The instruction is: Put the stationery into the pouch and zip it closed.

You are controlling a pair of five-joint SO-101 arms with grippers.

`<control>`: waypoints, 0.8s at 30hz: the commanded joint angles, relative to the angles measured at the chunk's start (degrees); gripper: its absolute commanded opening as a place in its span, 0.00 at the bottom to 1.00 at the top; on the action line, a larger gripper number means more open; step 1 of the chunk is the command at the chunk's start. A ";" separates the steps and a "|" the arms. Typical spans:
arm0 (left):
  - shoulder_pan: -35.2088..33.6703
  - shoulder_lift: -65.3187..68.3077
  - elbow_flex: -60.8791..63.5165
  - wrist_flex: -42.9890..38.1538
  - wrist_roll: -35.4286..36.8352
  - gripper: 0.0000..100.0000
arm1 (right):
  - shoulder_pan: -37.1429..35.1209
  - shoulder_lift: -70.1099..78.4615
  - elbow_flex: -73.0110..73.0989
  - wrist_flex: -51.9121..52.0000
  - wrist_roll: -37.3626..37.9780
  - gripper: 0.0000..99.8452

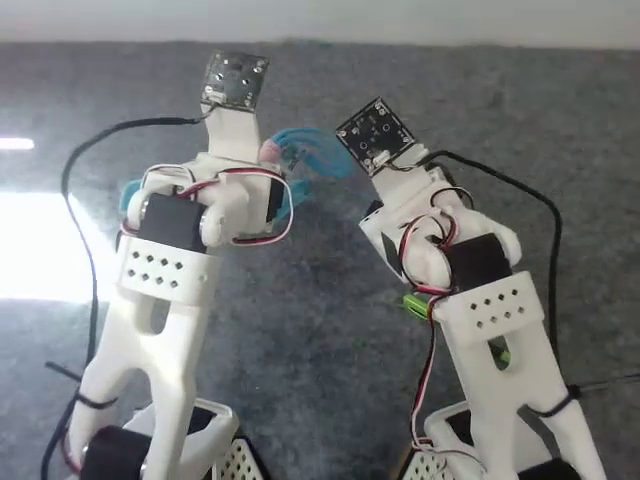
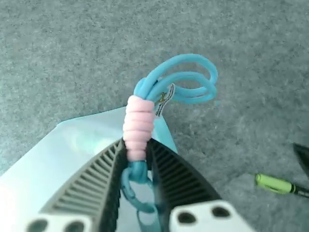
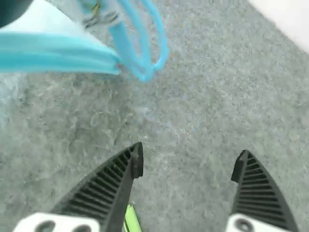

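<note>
Lying near the pouch point(image 2: 72, 145) is a green marker point(image 2: 274, 183); the pouch's pink pull point(image 2: 137, 123) is clamped by the left pincer point(image 2: 136, 145), the right pincer point(image 3: 190, 152) held wide.

- Nothing legible anywhere: no words, numbers or signs clear enough to read.
- Small white tag point(image 2: 163, 99) on the blue cord loop point(image 2: 188, 79) of the pouch point(image 2: 72, 145), just beside the pink wrap point(image 2: 138, 125): tiny yellow and dark marks, too small to read.
- Green pen point(image 2: 273, 182) on the grey mat point(image 2: 72, 48), right of the pouch: any print too small to tell.
</note>
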 commanded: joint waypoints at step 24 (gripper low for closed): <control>14.24 -16.70 -4.26 13.10 -3.69 0.01 | -3.74 1.27 2.90 -15.52 -14.86 0.30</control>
